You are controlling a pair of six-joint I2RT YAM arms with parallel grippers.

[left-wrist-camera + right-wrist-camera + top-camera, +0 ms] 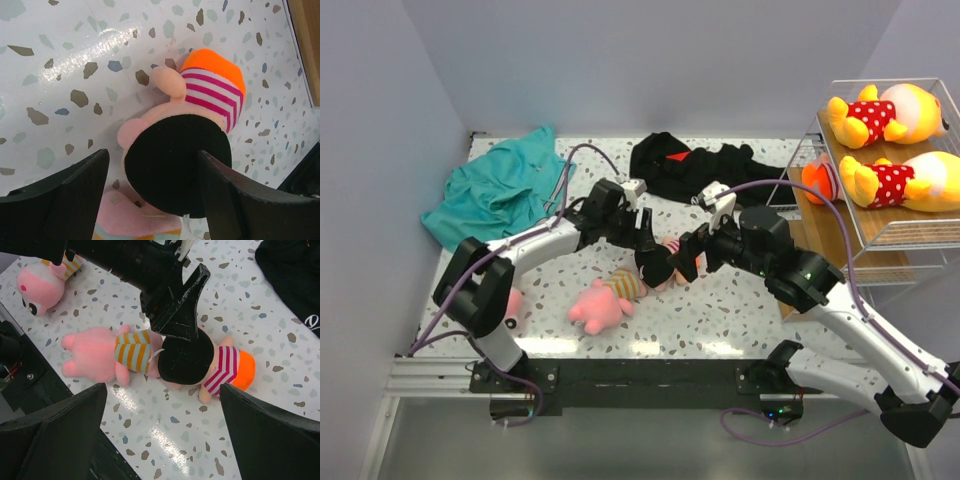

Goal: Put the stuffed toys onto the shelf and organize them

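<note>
Seen from above, the left gripper stands spread astride the black-haired head of the doll, which lies on the table touching a pig at its 8 o'clock, while the right gripper hangs spread wide at the doll's 3 o'clock.

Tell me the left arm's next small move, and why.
Probably close the left fingers on the black head of the doll. It sits between them with the fingers standing open either side, and the doll lies on the table against the pink pig, so pinch before lifting.
</note>
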